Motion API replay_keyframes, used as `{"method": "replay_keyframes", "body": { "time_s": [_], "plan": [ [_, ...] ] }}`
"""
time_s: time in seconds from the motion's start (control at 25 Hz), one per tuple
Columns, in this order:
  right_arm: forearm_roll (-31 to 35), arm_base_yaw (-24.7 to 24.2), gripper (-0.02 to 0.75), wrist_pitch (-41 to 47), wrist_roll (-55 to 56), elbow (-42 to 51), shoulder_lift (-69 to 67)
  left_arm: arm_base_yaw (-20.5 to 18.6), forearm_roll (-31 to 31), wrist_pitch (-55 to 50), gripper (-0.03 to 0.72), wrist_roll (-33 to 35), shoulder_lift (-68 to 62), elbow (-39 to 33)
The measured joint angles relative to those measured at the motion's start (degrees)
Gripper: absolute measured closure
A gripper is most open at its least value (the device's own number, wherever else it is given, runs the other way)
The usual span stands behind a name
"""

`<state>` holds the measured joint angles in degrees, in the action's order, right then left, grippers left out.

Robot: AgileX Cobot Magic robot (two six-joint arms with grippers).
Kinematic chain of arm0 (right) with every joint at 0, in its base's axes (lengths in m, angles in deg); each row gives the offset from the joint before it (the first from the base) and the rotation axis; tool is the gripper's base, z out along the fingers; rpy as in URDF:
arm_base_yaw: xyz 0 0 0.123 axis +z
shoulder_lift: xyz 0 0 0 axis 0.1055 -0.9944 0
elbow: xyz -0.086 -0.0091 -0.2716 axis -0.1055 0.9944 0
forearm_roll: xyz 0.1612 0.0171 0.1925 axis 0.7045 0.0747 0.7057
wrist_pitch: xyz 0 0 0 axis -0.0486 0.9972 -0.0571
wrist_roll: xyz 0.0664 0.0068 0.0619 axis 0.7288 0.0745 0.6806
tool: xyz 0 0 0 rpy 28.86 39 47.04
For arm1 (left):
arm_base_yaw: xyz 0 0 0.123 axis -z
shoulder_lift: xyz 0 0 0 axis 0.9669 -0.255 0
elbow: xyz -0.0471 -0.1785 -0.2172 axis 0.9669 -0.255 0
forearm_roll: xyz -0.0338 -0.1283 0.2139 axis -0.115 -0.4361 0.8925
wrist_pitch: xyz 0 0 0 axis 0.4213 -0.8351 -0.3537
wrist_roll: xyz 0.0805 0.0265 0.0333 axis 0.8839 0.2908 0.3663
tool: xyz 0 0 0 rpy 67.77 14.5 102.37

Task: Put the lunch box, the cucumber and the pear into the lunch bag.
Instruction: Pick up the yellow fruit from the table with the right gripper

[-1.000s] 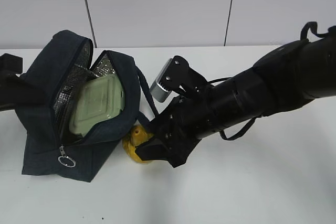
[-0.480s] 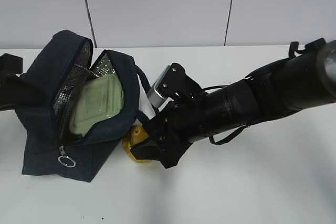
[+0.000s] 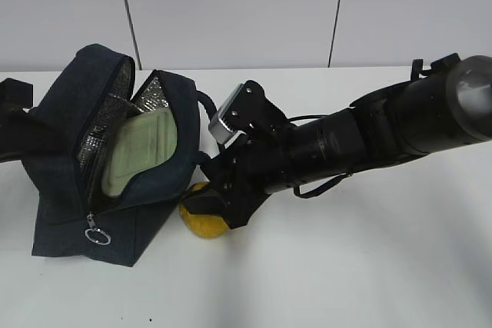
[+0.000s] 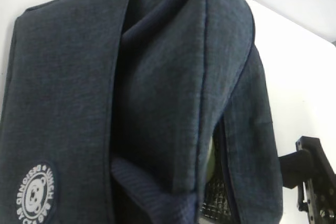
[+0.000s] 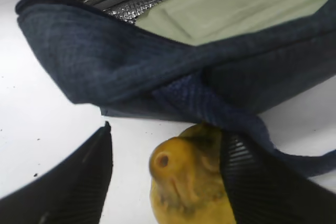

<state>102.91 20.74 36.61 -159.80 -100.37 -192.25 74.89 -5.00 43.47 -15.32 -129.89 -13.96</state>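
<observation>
The large dark navy lunch bag (image 3: 165, 144) is matt woven cloth with a crinkled silvery foil lining (image 3: 96, 144). The pale green lunch box lid (image 3: 142, 151) looks like smooth matt plastic. The small yellow-orange pear (image 5: 186, 182) has dull, blotchy skin.

The lunch bag's (image 3: 115, 167) mouth gapes, but the lunch box (image 3: 138, 155) fills most of it, leaving a foil-lined slot at its 10 o'clock. The pear (image 5: 186, 179) lies tight against the bag's wall, a strap (image 5: 226, 116) draped across its 12 o'clock side. Bare table (image 3: 346, 266) lies open from 3 to 6 o'clock of the pear.
</observation>
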Motion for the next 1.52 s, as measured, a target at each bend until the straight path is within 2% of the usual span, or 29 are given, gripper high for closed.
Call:
{"method": "replay_keyframes", "body": {
  "time_s": [0.56,0.64,0.84,1.12,1.28,1.52],
  "plan": [
    [-0.4,0.4,0.242,-1.6,-0.5,-2.5,-3.9,0.0,0.0,0.0,0.707,0.0,0.0,0.0],
    [-0.3,0.4,0.281,-2.3,-0.5,-2.6,-4.0,0.0,0.0,0.0,0.707,0.0,0.0,0.0],
    [0.4,0.4,0.437,-3.1,-0.7,-2.7,-4.0,0.0,0.0,0.1,0.707,0.0,0.0,0.0],
    [0.6,0.4,0.479,-3.4,0.1,-2.8,-4.0,0.0,0.0,0.1,0.708,0.0,0.0,0.0],
    [-5.0,0.4,0.482,-3.5,5.7,-3.2,-3.4,0.0,0.0,0.1,0.708,0.0,0.0,0.0],
    [-21.1,0.4,0.487,-3.5,19.0,-3.2,-0.4,0.0,0.0,0.1,0.708,0.0,0.0,0.0]
  ]
}}
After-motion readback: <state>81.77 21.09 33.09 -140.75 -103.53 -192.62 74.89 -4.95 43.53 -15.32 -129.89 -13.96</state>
